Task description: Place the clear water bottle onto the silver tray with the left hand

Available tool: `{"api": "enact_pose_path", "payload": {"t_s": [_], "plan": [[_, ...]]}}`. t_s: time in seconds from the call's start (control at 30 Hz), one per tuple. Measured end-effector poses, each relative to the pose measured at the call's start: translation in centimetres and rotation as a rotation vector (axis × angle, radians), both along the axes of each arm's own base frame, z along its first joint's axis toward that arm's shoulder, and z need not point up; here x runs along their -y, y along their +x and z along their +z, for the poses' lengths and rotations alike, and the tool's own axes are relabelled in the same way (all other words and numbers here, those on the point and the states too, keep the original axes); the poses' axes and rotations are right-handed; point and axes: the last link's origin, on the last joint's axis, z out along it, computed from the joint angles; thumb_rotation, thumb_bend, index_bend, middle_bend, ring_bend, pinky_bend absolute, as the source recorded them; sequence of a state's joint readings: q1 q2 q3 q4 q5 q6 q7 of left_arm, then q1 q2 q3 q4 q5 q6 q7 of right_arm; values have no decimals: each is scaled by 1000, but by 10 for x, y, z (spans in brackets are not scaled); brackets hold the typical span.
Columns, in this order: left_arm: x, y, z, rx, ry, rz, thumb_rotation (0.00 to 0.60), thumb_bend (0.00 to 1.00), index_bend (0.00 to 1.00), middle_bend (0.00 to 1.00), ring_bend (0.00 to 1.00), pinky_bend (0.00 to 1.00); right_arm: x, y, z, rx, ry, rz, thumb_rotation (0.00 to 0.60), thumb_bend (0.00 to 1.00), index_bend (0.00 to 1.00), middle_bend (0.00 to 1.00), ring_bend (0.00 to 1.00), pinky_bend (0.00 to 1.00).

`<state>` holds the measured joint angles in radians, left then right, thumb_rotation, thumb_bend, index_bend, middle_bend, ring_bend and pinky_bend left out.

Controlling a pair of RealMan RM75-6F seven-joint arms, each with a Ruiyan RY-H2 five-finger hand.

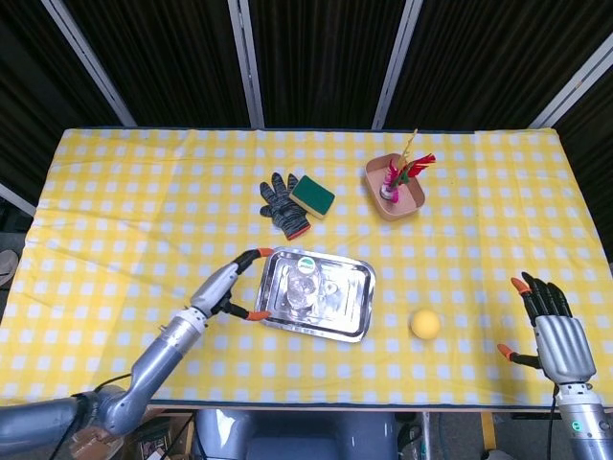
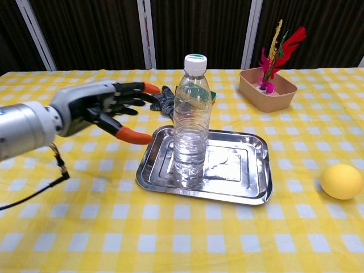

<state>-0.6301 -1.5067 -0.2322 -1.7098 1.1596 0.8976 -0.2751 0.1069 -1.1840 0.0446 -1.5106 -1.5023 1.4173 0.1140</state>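
Observation:
The clear water bottle (image 2: 191,119) with a white cap stands upright on the left part of the silver tray (image 2: 239,170); from above the bottle (image 1: 306,281) shows inside the tray (image 1: 350,299). My left hand (image 2: 105,108) hovers just left of the tray with fingers spread, holding nothing and apart from the bottle; the head view shows the left hand (image 1: 235,286) beside the tray's left edge. At the table's lower right my right hand (image 1: 546,321) is open with nothing in it.
A yellow ball (image 2: 341,181) lies right of the tray. A tan bowl with feathered shuttlecocks (image 2: 267,86) stands at the back right. A grey knit glove (image 1: 283,206) and a green sponge (image 1: 312,195) lie behind the tray.

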Motion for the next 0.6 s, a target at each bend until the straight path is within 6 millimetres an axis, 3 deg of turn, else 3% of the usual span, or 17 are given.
{"api": "enact_pose_path", "payload": {"t_s": [0.17,0.27,0.37,0.6], "plan": [[16,-48,57,-105,169,18,600,133,111,109,0,0,-2,3,2,3,-6,13,600,50,81,0,0,0],[33,-76,81,-181,283,27,600,180,128,114,0,0,-2,3,3,0,-12,15,600,49,81,0,0,0],[51,-104,101,-299,396,34,600,200,142,113,0,0,-2,1,4,-8,-17,10,600,49,81,0,0,0],[83,-144,124,-652,537,43,600,206,152,98,0,0,1,0,2,-34,-20,23,600,49,81,0,0,0]]}}
